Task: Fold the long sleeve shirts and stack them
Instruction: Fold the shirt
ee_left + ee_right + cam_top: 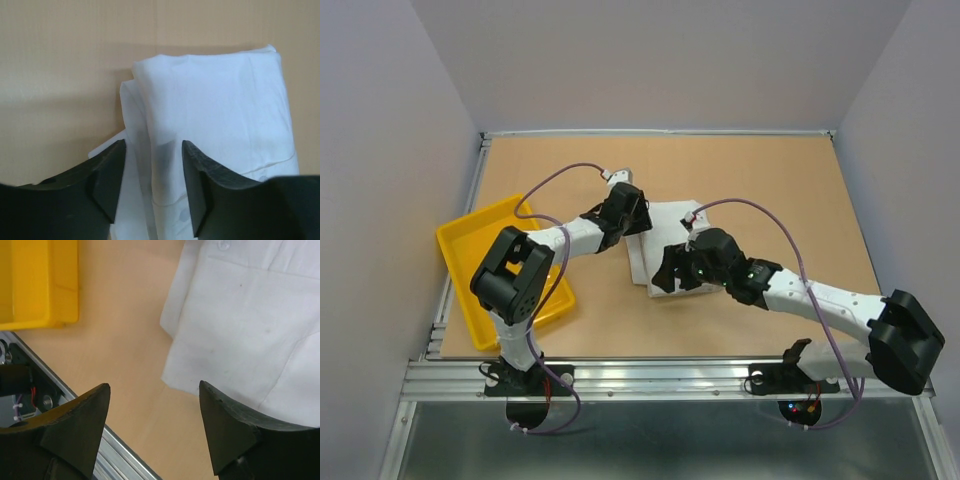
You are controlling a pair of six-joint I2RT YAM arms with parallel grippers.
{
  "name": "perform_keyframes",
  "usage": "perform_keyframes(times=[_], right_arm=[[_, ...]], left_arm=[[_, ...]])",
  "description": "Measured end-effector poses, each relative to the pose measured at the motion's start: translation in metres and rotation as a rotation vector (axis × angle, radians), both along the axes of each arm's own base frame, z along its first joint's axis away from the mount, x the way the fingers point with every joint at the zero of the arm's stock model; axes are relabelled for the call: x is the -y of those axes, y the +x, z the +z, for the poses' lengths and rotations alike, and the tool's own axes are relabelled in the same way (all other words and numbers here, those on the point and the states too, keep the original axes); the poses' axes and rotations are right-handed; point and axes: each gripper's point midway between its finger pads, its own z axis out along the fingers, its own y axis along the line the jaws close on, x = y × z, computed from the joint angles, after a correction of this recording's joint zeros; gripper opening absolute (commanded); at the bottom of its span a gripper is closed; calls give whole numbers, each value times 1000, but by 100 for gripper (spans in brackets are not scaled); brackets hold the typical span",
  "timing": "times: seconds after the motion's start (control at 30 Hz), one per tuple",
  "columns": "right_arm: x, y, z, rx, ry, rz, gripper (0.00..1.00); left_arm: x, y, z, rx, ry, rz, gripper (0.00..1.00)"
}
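Okay, shirt from above: white shirt (655,245) lies as a folded bundle mid-table, well apart from the yellow tray (470,275) on the left.
Left gripper from above: left gripper (638,220) sits at the bundle's far-left edge; we cannot tell the jaw gap from here.
Right gripper from above: right gripper (667,276) is at the near-left corner of the bundle; both arms are about equally close.
Left wrist, gripper: jaws spread and holding nothing, with the fingers (107,175) either side of a fold edge.
Left wrist, shirt: the bundle (215,110) runs straight away from the jaws, long axis in line with them, layered edges on its left; whether the tips touch the cloth we can't say.
Right wrist, gripper: jaws wide apart and empty, fingers (227,422) over mostly bare table (130,340).
Right wrist, shirt: the corner (250,325) lies ahead and to the right of the gap, not between the fingers; the tray (40,280) is off at the upper left.
Key relation: we judge the left gripper better lined up for a pinch, while the right one needs a shift toward the cloth.
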Motion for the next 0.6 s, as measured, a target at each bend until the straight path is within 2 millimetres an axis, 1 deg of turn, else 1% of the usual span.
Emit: perform_keyframes(times=[0.03,0.1,0.17,0.23,0.27,0.3,0.33,0.37,0.43,0.47,0.53,0.6], right_arm=[[1,5,9,24,5,-22,77],[8,15,22,55,8,-70,75],[18,26,31,72,12,-126,69],[37,44,36,70,18,-216,58],[50,54,35,58,20,-265,43],[59,61,35,47,23,-307,37],[77,73,33,37,18,-369,33],[88,81,33,18,28,-414,28],[100,87,31,-8,41,-452,23],[102,87,31,-16,46,-451,23],[96,84,32,-34,69,-425,23],[83,78,36,-58,122,-367,23]], left_arm=[[-1,1,4,6,5,1,68],[-2,3,21,31,-4,8,69],[-2,2,36,52,-21,11,69],[-3,-1,57,71,-57,20,64],[-2,-3,67,77,-81,22,58],[-2,-5,74,81,-100,23,54],[1,-8,86,92,-133,19,51],[3,-10,93,95,-156,15,49],[11,-16,102,95,-192,-2,46],[16,-18,103,89,-204,-18,44],[26,-19,100,73,-215,-35,40],[34,-15,91,57,-209,-47,38]])
